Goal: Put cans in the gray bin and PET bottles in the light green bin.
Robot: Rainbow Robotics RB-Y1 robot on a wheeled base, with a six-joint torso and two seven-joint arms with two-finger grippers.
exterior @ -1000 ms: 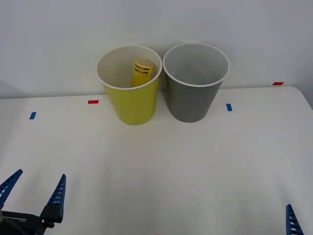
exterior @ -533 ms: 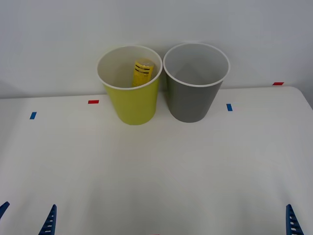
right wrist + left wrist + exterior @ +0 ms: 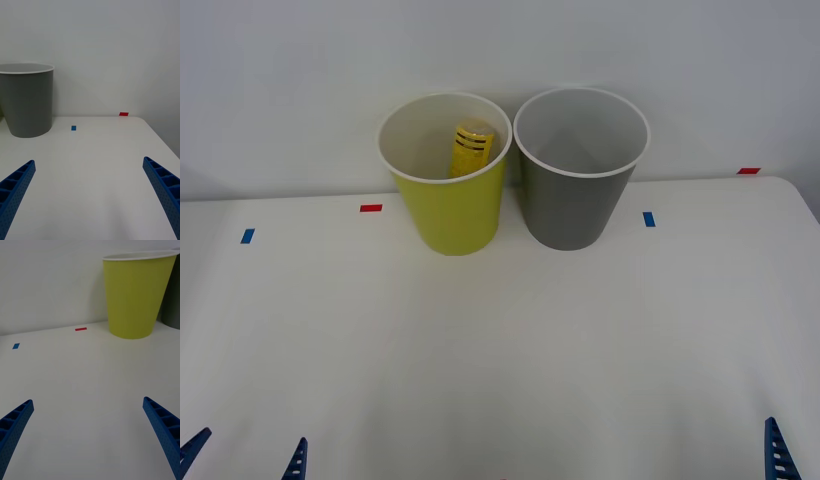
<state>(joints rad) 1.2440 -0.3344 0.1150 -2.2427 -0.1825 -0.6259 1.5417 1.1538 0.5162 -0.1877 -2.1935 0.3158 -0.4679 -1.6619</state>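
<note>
White tabletop [image 3: 500, 340] — at its far edge, yellow-green plastic bin [image 3: 452, 205] beside gray plastic bin [image 3: 572, 200]; small red [image 3: 370, 208] and blue [image 3: 648, 218] tape marks nearby.

White table [image 3: 510, 340], plain pale wall [image 3: 300, 80], soft even light

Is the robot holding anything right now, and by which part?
Nothing. Both the left hand and the right hand are open over bare table; the bottle stands inside the light green bin.

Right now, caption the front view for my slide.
Yellow-labelled PET bottle inside the light green bin, gray bin beside it, both grippers low at the table's near edge.
</note>
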